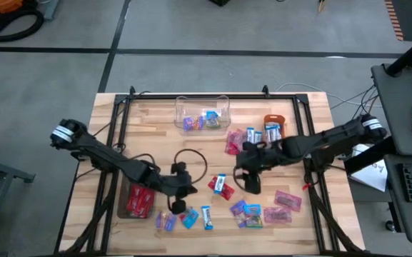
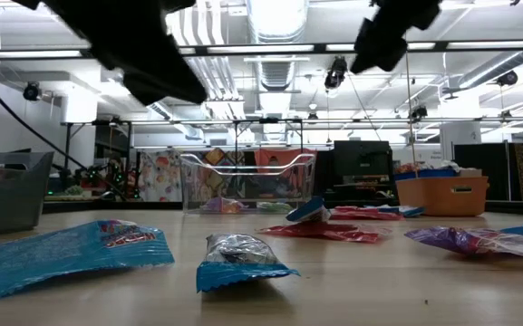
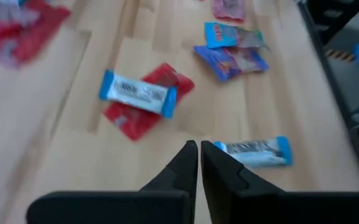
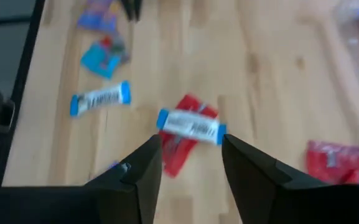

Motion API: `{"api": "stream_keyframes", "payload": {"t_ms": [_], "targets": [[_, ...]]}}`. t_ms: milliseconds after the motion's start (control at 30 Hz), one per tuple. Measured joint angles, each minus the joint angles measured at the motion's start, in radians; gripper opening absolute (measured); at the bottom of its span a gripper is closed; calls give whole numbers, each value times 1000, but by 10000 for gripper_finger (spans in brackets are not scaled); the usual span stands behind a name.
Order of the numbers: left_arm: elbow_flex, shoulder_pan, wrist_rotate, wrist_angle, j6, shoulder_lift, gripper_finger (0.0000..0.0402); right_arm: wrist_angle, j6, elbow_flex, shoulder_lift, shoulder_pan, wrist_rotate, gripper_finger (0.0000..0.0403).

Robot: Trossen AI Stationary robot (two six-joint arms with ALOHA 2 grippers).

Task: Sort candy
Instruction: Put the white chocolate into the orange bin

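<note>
Wrapped candy lies scattered over the near half of the wooden table [image 1: 113,143]. A blue-and-white candy [image 1: 222,185] lies on top of a red one [image 4: 180,146]. My right gripper [image 4: 190,163] hovers open above and just right of this pair, with the pair ahead of its fingertips. My left gripper [image 3: 199,155] is shut and touches nothing, raised over the table left of the pair. Another blue-and-white candy [image 3: 254,151] lies flat beside its tips. Purple, teal and pink candies [image 1: 252,213] lie nearer the front edge.
A clear plastic box [image 1: 202,113] holding a few candies stands at the far middle. An orange bowl [image 1: 273,123] stands to its right. A dark tray [image 1: 138,201] with red candies sits near left. A black cable loop [image 1: 191,160] on my left arm is held up above mid-table. A metal frame runs along the table's sides.
</note>
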Motion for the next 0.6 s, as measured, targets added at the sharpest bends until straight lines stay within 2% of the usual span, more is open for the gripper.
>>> {"api": "stream_keyframes", "payload": {"t_ms": [233,333,467,600], "targets": [[100,11,-95,49,198,177,72,-151,111,0,-15,69,2,190],[117,27,-143,132,260,256,108,-164,134,-1,-23,101,3,191],[117,53,-149,285,338,342,148,-161,141,-5,-23,139,45,191],[120,69,-155,315,341,397,169,-162,162,-16,-24,157,79,192]]}}
